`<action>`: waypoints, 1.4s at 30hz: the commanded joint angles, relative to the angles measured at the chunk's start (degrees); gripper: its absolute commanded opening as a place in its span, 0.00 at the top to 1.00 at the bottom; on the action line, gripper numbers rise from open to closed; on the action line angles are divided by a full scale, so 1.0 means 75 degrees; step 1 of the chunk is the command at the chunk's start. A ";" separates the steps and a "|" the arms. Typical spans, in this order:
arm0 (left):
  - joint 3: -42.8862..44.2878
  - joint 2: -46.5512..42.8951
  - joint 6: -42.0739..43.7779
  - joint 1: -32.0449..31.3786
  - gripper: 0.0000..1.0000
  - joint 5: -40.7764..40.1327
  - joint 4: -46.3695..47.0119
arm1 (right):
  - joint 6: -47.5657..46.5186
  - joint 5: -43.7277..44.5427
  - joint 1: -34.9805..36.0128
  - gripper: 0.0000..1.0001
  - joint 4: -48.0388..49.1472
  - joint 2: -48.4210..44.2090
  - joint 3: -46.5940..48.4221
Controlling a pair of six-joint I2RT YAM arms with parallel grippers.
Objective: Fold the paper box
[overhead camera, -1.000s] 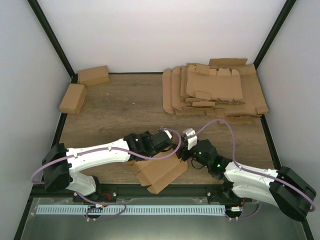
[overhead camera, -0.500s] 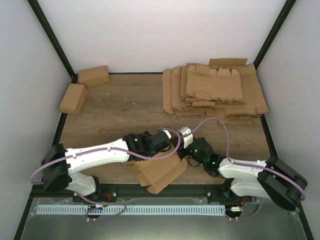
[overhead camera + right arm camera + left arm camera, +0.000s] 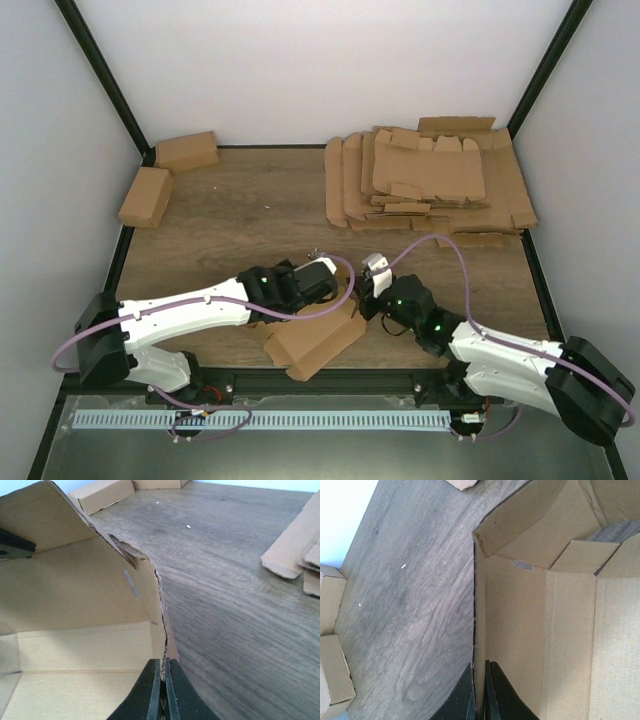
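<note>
The paper box [image 3: 312,345] is a half-formed brown cardboard blank lying near the table's front edge, between the two arms. My left gripper [image 3: 334,292] is shut on one upright wall of it; in the left wrist view the fingertips [image 3: 479,672] pinch that wall's edge, with the box's inside [image 3: 570,630] to the right. My right gripper [image 3: 362,306] is shut on the box's right wall. In the right wrist view its jaws [image 3: 162,669] clamp the corrugated edge, the open inside of the box [image 3: 75,610] lying to the left.
A spread pile of flat cardboard blanks [image 3: 430,180] lies at the back right, its near ends showing in the right wrist view [image 3: 300,545]. Two folded boxes [image 3: 187,151] [image 3: 145,196] sit at the back left corner. Black frame posts edge the wooden table [image 3: 250,215].
The right gripper has closed on the box's wall. The box and the left gripper have shifted slightly to the left and toward the back.
</note>
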 commanded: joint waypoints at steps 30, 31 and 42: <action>-0.0665 -0.1593 -0.0286 0.1200 0.95 0.1749 0.1434 | 0.2562 -0.0902 0.0158 0.99 -0.2751 0.0367 0.2518; -0.0762 -0.1648 -0.0297 0.1296 0.95 0.1854 0.1500 | 0.2566 -0.0893 0.0152 0.99 -0.2812 0.0443 0.2547; -0.1447 -0.1840 -0.0414 0.1474 0.95 0.1900 0.1923 | 0.2789 -0.0462 0.0275 0.99 -0.2312 0.0996 0.1904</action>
